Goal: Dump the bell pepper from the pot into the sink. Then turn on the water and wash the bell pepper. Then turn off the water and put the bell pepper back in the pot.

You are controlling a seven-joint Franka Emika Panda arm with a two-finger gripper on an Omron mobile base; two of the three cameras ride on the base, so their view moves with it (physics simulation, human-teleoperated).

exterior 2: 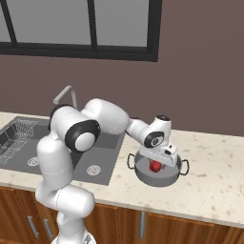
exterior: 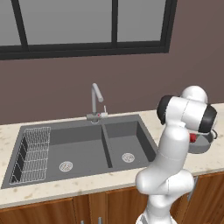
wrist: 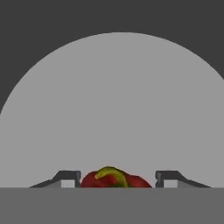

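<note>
I've got the gripper (wrist: 117,179) down inside the pot (exterior 2: 143,175), fingertips (wrist: 70,178) straddling the bell pepper (wrist: 114,178), one each side, stem roughly centred between them. Jaws are partly apart; I can't tell if they touch the pepper's skin yet, so no confirmed grip. Pepper sits on the pot floor, pot on the counter (exterior 2: 214,186) right of the sink (exterior: 87,151). Sink lies left of the hand, faucet (exterior: 96,98) at its far edge.

Bell pepper (exterior 2: 155,166): bright red, yellow-green stem. Pot (exterior 2: 143,174): grey metal, dark handles. Sink (exterior: 83,146): dark grey, silver drains. Desk (exterior 2: 214,186): beige, speckled.
</note>
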